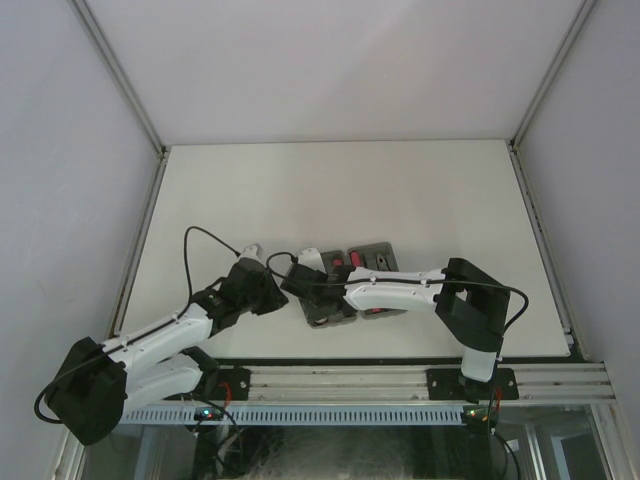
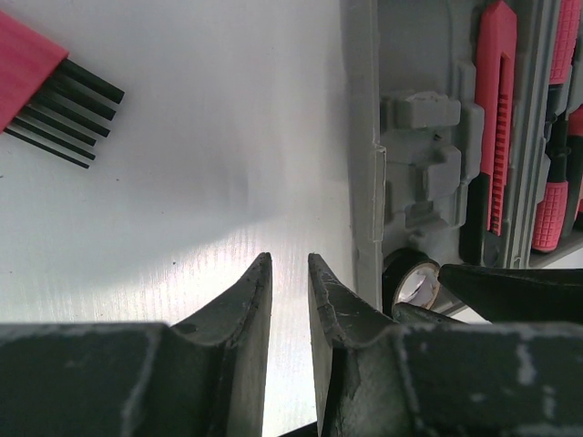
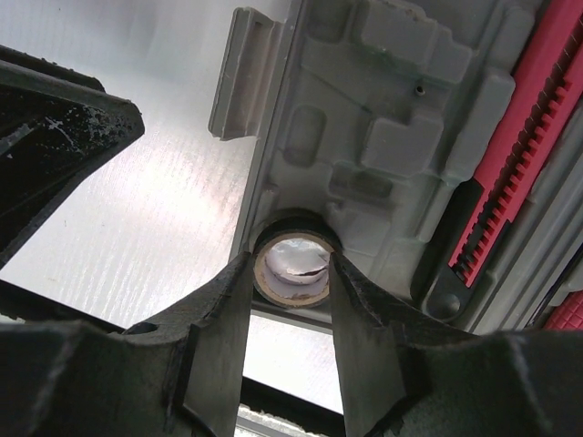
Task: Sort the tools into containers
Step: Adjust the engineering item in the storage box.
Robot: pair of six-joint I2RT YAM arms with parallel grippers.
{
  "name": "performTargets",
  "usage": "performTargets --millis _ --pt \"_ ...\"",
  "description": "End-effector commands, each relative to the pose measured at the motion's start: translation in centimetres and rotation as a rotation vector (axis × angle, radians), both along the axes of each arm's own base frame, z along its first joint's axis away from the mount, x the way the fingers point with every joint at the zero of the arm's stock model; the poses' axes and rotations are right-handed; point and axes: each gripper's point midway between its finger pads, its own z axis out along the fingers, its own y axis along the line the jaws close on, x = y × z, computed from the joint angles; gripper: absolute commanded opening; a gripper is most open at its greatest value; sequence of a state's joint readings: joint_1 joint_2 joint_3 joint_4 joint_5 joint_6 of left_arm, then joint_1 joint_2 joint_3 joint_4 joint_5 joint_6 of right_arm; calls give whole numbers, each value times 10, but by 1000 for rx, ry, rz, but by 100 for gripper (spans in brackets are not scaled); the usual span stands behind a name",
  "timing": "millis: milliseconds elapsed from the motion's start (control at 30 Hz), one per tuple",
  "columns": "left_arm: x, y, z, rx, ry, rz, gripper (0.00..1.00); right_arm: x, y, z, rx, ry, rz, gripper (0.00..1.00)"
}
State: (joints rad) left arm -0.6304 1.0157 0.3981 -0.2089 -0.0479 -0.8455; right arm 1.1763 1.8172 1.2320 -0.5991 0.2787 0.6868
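Looks like the ring step is in hand. In the right wrist view the right gripper (image 3: 290, 264) has its fingers (image 3: 219, 346) pressed on either side of the small dark ring (image 3: 291, 297), so it reads as clamped on it. The ring sits in the round corner pocket at the lower left of the grey tray (image 3: 392, 137), so I'd guess it's being seated there rather than lifted out, though I can't be sure. A red knife (image 3: 519, 146) already lies in its slot along the right of the frame.

The left gripper (image 2: 290, 273) hangs over bare table (image 2: 182, 182) just beside the tray's edge, fingers a little apart with nothing between them. At the upper left of its view there's a red holder with thin black rods (image 2: 36, 64) lying loose, well apart from the tray.

Next move, I reckon: the right fingers let go and lift straight up without dragging the ring out. The left then has to swing over to that red holder.
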Motion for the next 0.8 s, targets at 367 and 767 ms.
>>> performTargets --millis 367,767 --pt "4 -1 2 -14 -21 -3 26 6 7 4 10 -11 2 38" --pt "4 -2 2 -15 -19 -6 26 4 7 -1 0 1 4 38"
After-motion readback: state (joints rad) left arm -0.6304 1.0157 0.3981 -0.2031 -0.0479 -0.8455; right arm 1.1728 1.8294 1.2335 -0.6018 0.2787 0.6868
